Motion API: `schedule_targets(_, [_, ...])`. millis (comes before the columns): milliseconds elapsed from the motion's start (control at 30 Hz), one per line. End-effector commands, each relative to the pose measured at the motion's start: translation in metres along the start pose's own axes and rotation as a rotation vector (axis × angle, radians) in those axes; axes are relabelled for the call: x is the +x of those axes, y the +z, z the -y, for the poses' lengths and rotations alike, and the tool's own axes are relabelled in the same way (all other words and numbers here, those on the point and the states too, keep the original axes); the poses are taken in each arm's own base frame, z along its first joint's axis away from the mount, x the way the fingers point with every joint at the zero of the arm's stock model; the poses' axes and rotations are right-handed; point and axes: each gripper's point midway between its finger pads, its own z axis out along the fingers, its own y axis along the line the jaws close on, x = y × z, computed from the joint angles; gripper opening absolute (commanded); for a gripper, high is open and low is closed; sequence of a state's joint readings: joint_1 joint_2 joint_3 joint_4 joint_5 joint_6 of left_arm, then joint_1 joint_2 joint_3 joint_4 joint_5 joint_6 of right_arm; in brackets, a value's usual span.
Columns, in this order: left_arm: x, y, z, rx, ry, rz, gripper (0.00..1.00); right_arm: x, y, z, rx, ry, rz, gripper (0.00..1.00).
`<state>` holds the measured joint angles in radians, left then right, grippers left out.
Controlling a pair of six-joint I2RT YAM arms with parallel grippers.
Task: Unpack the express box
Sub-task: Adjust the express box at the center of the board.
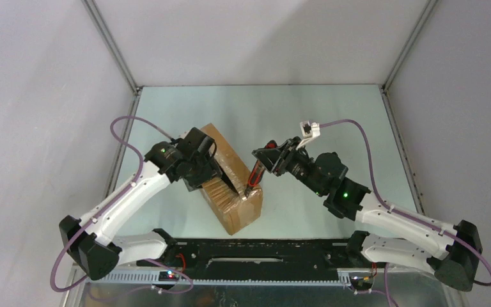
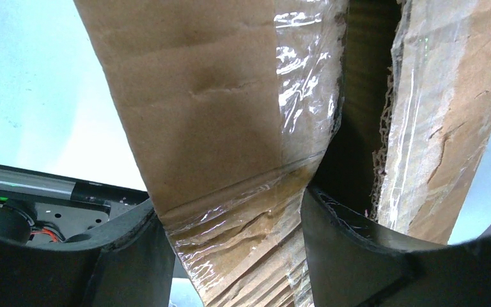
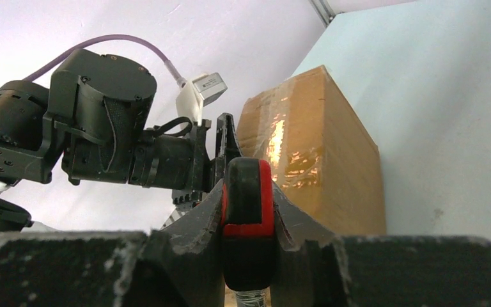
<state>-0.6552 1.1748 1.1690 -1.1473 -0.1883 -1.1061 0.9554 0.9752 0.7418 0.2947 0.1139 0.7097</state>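
Left hand [image 2: 233,249] grips a taped flap of the cardboard box [image 1: 240,208]; right hand [image 3: 248,238] clamps a red-and-black tool [image 1: 254,178] at its seam, on the table [image 1: 332,109].

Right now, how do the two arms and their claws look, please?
Both arms have white shells and black joints: left arm, right arm. A purple cable loops along each, and a green light glows on each forearm. The left claw and right claw have thick, matt black fingers with scuffed edges.
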Motion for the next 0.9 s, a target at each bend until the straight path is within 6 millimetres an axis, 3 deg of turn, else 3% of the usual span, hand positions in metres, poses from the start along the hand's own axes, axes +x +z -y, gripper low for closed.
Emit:
schedule_targets(0, [-0.009,-0.015,0.018,0.092,0.024,0.029,0.63,-0.025,0.012,-0.019,-0.033,-0.027,0.095,0.00])
schedule_targets(133, [-0.009,-0.021,0.024,0.151,0.073,0.035,0.72,-0.012,0.012,0.000,0.058,-0.047,0.061,0.00])
schedule_targets(233, [-0.012,-0.027,0.029,0.196,0.097,0.053,0.88,-0.006,0.012,0.007,0.071,-0.039,0.025,0.00])
schedule_targets(367, [-0.012,-0.041,0.037,0.293,0.183,0.068,0.99,-0.002,0.012,0.013,0.050,0.031,-0.034,0.00])
schedule_targets(600, [-0.025,-0.088,0.028,0.383,0.420,0.183,0.99,-0.025,0.002,0.004,-0.094,0.176,-0.084,0.00])
schedule_targets(667, [-0.024,-0.099,0.030,0.428,0.479,0.193,0.95,-0.028,0.002,0.002,-0.127,0.215,-0.110,0.00])
schedule_targets(867, [-0.001,-0.145,0.066,0.752,0.663,0.170,0.91,-0.032,0.001,-0.024,-0.252,0.305,-0.161,0.00])
